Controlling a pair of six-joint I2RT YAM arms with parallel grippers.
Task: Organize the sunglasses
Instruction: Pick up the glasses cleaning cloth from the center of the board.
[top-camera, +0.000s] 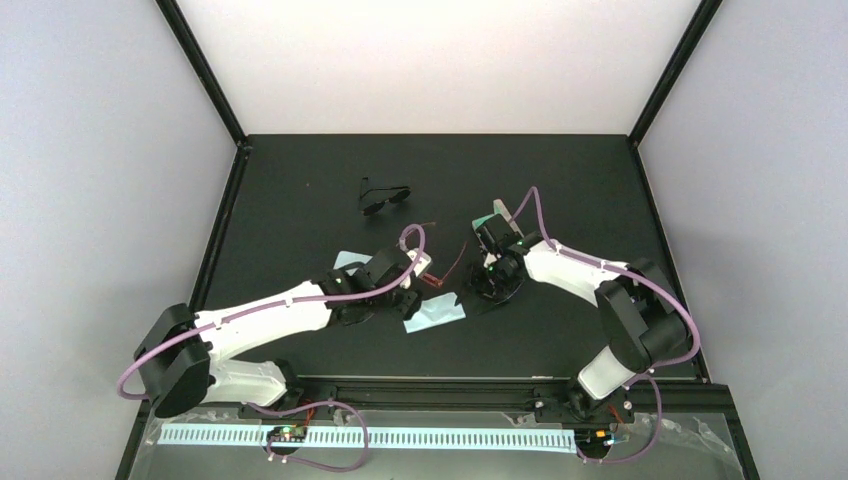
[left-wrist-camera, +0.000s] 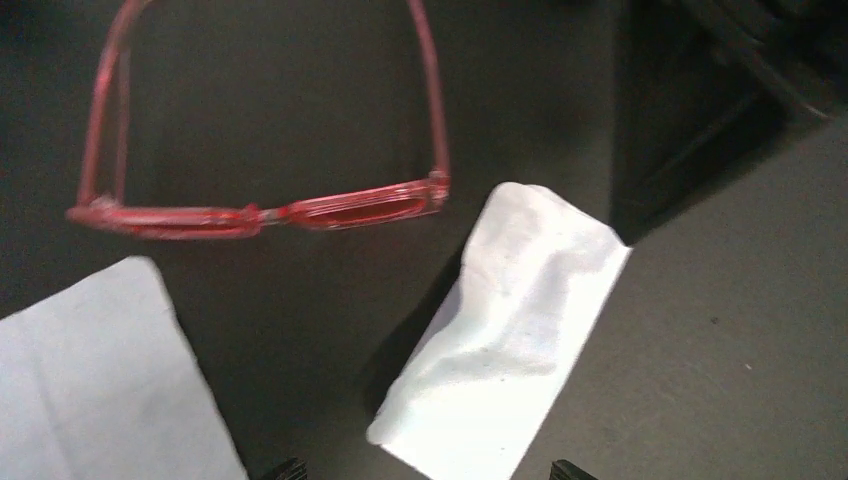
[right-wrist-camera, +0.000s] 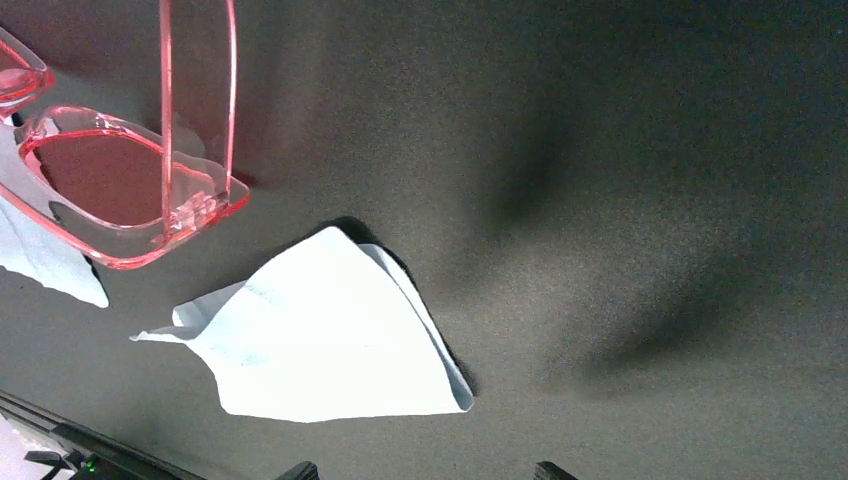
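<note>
The sunglasses (top-camera: 455, 260) have a thin red-pink frame and lie on the black table with both arms unfolded, between my two grippers. In the left wrist view they (left-wrist-camera: 260, 215) lie ahead and to the left, arms pointing away. In the right wrist view one lens and arm (right-wrist-camera: 120, 190) show at the upper left. My left gripper (top-camera: 418, 272) is open and empty, its tips (left-wrist-camera: 428, 472) over a white pouch (left-wrist-camera: 505, 340). My right gripper (top-camera: 487, 272) is open and empty, its tips (right-wrist-camera: 425, 472) just short of a white cloth (right-wrist-camera: 320, 345).
A black dark-lensed pair (top-camera: 383, 197) lies further back on the table. White cloths or pouches lie near the grippers: one in front (top-camera: 436, 312), one by the left wrist (top-camera: 348, 260); a green and pale object lies behind the right wrist (top-camera: 500, 215). Black frame rails border the table (top-camera: 300, 180).
</note>
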